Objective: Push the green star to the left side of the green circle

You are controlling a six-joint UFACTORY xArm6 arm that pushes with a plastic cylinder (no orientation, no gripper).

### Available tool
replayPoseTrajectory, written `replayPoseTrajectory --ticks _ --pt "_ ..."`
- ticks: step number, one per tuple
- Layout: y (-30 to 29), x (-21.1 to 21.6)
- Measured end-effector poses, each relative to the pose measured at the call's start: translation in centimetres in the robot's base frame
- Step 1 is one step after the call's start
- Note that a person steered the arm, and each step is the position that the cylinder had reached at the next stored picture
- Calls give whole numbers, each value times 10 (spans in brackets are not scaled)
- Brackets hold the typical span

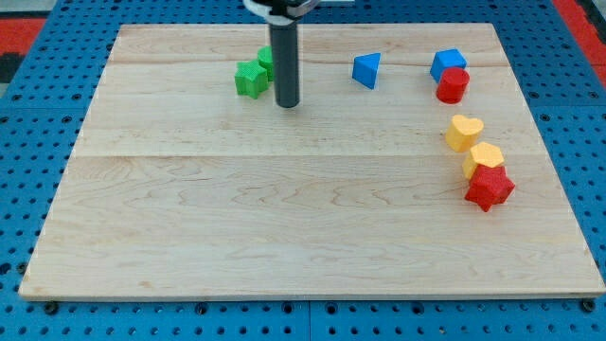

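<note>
my tip beside green star, green circle half hidden behind rod

Light fell bright and even over the wooden board, with no glare on it. Shadows were faint and short: a soft one lay beside the rod. The blocks' edges looked slightly soft, and the board's sides slanted inward toward the view's top.

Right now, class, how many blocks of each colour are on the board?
Green: 2, the star and the circle partly behind the rod
Blue: 2
Red: 2
Yellow: 2
Total: 8
</note>
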State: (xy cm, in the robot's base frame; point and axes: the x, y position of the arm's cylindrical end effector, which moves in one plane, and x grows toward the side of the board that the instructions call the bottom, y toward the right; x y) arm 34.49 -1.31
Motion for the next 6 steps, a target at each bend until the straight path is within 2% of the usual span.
replayPoseTrajectory --ticks 1,2,4,5,6 --pt "-31 -18" --pt "-91 -18" --pt "-123 -45" --pt "-175 -40" --pt "-198 -77"
